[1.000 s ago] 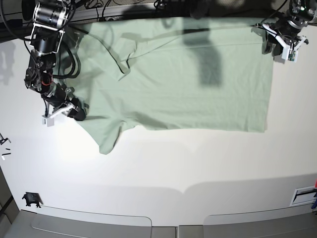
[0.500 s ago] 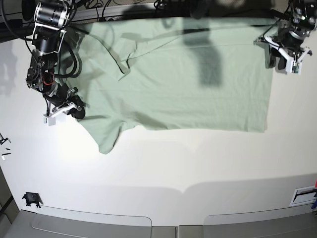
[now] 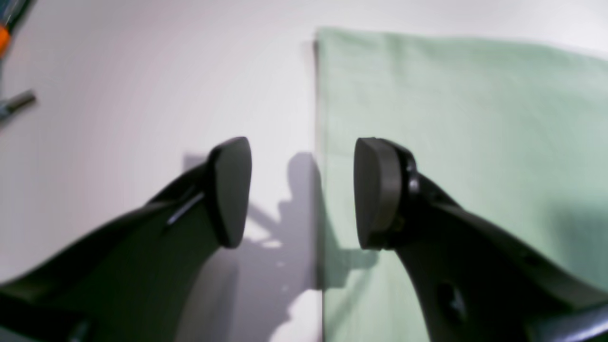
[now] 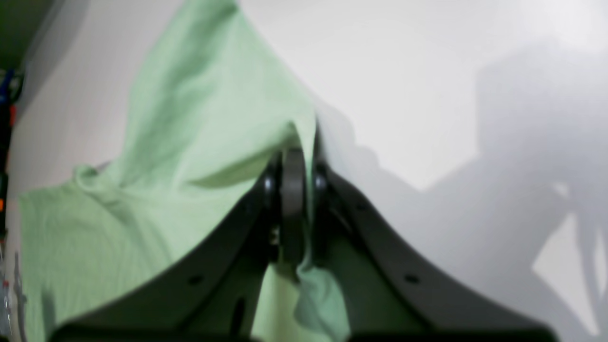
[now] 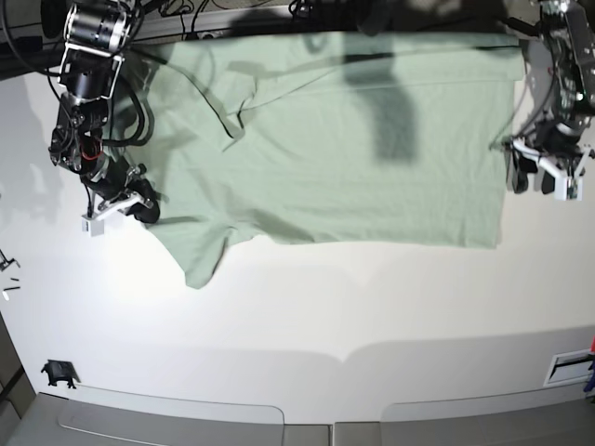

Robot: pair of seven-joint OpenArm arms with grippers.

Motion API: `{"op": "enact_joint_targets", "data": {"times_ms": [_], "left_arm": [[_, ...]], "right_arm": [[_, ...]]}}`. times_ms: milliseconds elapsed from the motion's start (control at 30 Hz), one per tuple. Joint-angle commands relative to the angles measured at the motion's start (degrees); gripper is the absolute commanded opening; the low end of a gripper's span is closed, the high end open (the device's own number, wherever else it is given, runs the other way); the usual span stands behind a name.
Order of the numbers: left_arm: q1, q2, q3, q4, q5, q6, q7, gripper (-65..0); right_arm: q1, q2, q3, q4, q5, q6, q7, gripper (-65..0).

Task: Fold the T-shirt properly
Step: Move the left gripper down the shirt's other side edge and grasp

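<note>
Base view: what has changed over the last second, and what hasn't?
The left gripper travelled from the T-shirt's far corner down along its hem edge, and its jaws now straddle that edge, open. The right gripper closed on the sleeve edge. The shirt itself lies partly folded as before.

The pale mint-green cotton T-shirt lies partly folded on the white table; the right gripper pinches its sleeve edge, the left gripper hangs beside its hem.

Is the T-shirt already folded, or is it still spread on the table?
Partly folded. The T-shirt's far side is folded over onto its body, with one sleeve stretched outward.
</note>
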Motion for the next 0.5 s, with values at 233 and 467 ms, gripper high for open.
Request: {"op": "enact_joint_targets", "data": {"times_ms": [233,467], "left_arm": [[-19.61,-1.64,-0.33,-29.62,-4.98,-2.47,0.87,-32.8],[-30.16,-1.99,-0.15,-46.75,-5.97,-6.32,0.85,-32.9]], "right_arm": [[1.16,0.98,0.22,0.76,0.46,0.32,0.79,-65.0],[1.16,0.96,0.22,0.76,0.46,0.32,0.81,-65.0]]}}
